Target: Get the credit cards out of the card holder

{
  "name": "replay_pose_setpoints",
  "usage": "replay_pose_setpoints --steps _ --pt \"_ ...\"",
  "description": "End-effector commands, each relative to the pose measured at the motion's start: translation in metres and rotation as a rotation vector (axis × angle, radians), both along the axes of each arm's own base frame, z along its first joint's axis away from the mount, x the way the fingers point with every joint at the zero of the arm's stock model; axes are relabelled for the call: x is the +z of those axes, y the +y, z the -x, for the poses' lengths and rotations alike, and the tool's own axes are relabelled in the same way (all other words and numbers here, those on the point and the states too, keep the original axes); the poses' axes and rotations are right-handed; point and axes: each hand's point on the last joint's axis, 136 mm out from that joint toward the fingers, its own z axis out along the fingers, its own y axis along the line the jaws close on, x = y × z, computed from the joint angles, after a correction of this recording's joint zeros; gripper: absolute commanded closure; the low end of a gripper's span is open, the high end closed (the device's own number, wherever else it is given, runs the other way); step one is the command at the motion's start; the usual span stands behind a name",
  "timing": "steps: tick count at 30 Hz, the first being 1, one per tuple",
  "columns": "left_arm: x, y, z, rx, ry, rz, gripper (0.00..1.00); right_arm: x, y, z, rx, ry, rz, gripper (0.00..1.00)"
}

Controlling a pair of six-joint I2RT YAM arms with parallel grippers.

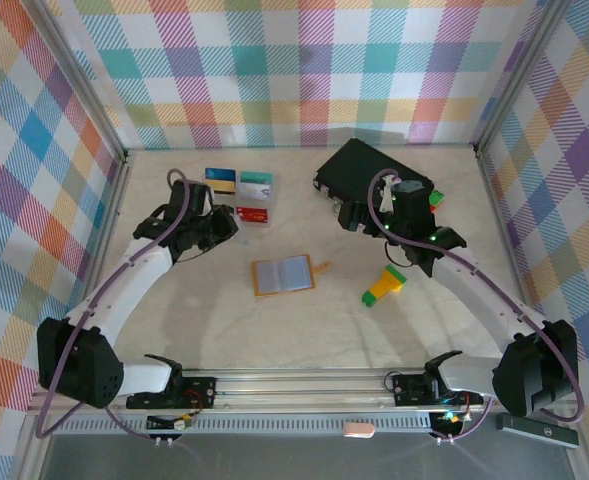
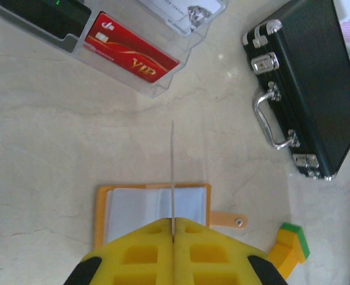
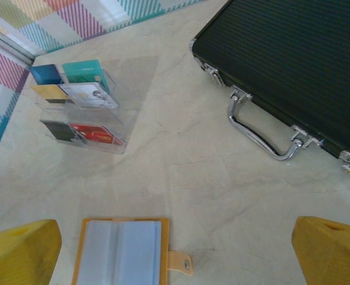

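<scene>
Overhead, two wrist close-ups; card holder seemingly common

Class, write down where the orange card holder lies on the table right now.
In the top view the card holder lies open in the middle, between the clear card rack behind-left and the green-and-yellow block at right.

**Table layout as found**

We record the card holder lying mid-table. Behind and slightly left of it, credit cards sit in a tiered stand. The case lies far-right. The block lies right of the holder.
</scene>
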Motion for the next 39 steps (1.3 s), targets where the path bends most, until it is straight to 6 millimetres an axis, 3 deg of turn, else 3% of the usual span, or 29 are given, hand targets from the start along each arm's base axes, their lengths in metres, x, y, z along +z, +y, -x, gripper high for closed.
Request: replay_pose_setpoints --steps 1,7,12,17,26,39 --pt "0.010 -0.002 -0.023 0.139 -0.014 -0.016 1.00 -0.006 -0.007 -0.003 -0.008 -0.022 0.057 0.01" --pt "0.012 0.000 -0.060 0.417 0.026 -0.004 1.00 -0.011 -0.007 -0.007 0.002 -0.019 0.078 0.01" --pt "-0.005 0.006 -0.080 0.674 0.093 0.069 1.00 -0.015 -0.007 -0.007 0.021 -0.005 0.110 0.01" --pt "-0.028 0.000 -0.097 0.823 0.161 0.134 1.00 -0.013 -0.011 -0.006 0.041 -0.020 0.153 0.01" --pt "-0.039 -0.001 -0.123 0.972 0.138 0.127 1.00 -0.013 -0.015 -0.002 0.045 -0.022 0.149 0.01" --pt "-0.055 -0.014 -0.152 1.018 0.138 0.148 1.00 -0.014 -0.020 0.000 0.034 -0.024 0.156 0.01"
